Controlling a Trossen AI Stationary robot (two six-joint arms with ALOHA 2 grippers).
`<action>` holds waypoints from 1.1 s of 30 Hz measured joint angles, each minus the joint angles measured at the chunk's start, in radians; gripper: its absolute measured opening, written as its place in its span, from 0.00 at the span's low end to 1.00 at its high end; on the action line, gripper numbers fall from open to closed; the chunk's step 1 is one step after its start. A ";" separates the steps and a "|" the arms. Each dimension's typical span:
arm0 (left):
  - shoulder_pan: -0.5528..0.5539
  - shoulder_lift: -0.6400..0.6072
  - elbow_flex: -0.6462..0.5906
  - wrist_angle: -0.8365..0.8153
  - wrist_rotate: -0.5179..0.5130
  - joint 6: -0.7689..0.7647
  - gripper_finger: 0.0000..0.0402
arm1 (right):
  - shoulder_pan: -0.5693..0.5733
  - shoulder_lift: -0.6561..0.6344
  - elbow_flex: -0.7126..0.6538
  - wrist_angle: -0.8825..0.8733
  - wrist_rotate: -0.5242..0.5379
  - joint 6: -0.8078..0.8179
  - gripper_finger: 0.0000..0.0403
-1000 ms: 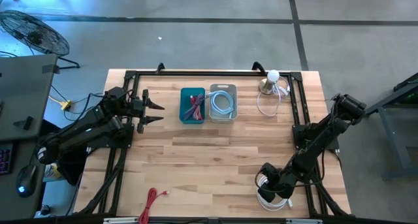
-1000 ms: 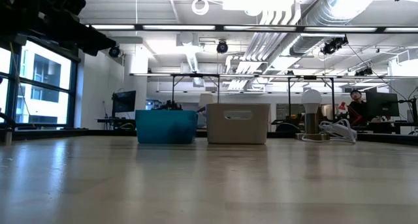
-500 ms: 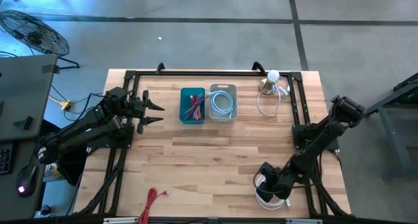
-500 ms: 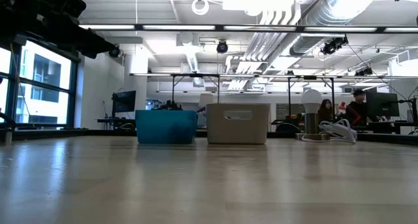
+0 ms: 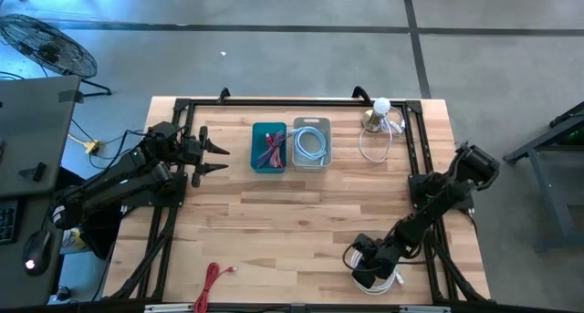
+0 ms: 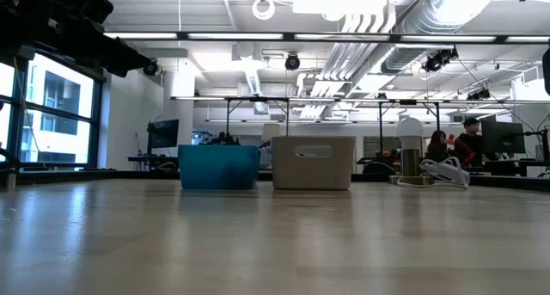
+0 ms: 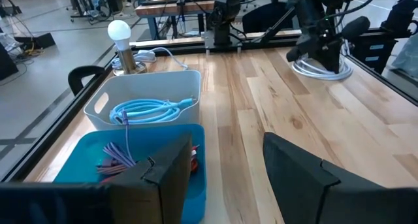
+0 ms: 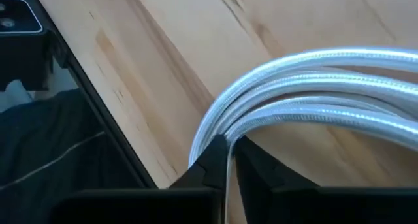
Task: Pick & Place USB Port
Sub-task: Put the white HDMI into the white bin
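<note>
My right end effector (image 5: pixel 363 269) is down at the near right corner of the counter (image 5: pixel 301 222), its fingers pressed together on the white coiled cable (image 8: pixel 307 87). My left end effector (image 5: pixel 217 158) hangs spread, just left of the blue bin (image 5: pixel 268 148).

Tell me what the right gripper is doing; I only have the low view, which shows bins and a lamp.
Observer: The right gripper is down at the near right corner, fingers shut on the white cable coil.
Operator: And the left one?
Observer: The left gripper waits open beside the teal bin.
Operator: What's in the bins?
Observer: Red and purple cables in the teal one; a light blue cable in the white bin.
</note>
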 joint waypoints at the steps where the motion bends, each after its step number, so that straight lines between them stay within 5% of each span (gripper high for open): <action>1: 0.000 0.000 0.000 -0.003 0.001 0.000 0.46 | 0.000 0.000 0.000 -0.001 0.009 -0.005 0.03; 14: 0.000 0.000 0.000 -0.010 0.002 0.000 0.46 | -0.063 -0.022 0.114 -0.055 0.201 -0.348 0.00; 33: 0.000 0.000 0.000 -0.063 0.003 0.003 0.46 | -0.300 -0.174 0.456 -0.496 0.351 -0.975 0.00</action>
